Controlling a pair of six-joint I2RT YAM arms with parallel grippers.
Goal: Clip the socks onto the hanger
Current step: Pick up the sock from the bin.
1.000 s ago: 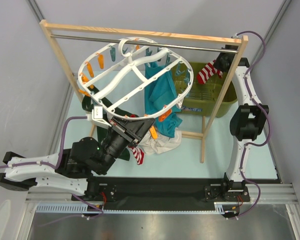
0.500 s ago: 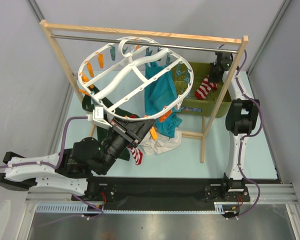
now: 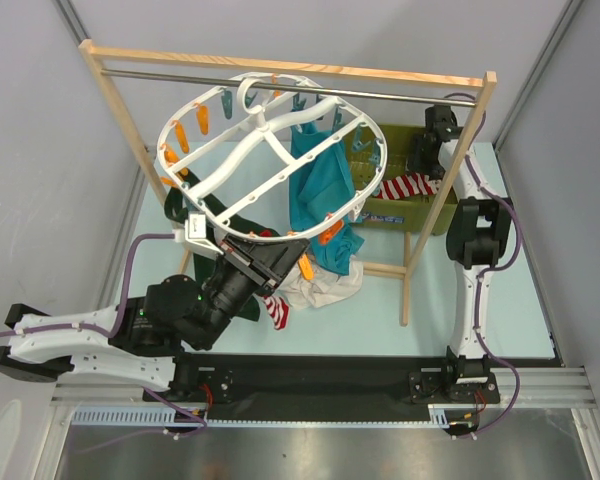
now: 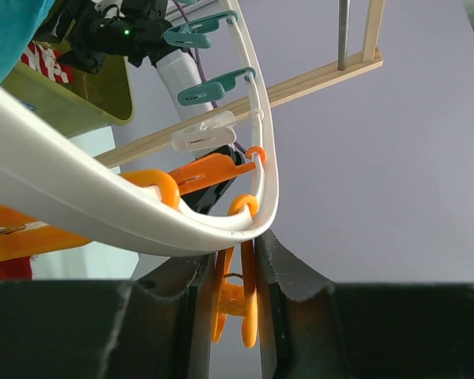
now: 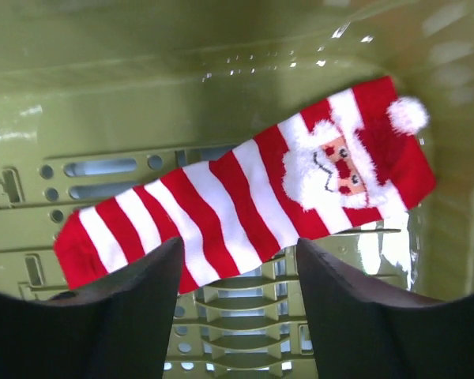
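Observation:
The round white hanger [image 3: 270,150] hangs tilted from the rod, with orange and teal clips around its rim. My left gripper [image 3: 305,262] is shut on an orange clip [image 4: 241,304] just under the hanger's near rim [image 4: 103,205]. One striped sock with a Santa face [image 5: 245,205] lies flat on the floor of the green basket [image 5: 221,47]. My right gripper [image 5: 238,316] hovers just above it, open, with its fingers apart from the fabric. From above, this sock [image 3: 405,186] shows beside the right gripper [image 3: 420,160]. Another striped sock [image 3: 273,310] lies by the left arm.
A wooden rack with a metal rod [image 3: 280,80] spans the back, and its right post [image 3: 420,240] stands in front of the green basket [image 3: 450,205]. A teal garment [image 3: 315,190] and a dark green garment [image 3: 215,215] lie below the hanger. White cloth [image 3: 325,285] lies below.
My right gripper carried the striped sock down from beside the rack's post into the green basket and opened, and the sock now lies loose there. The left arm has not moved.

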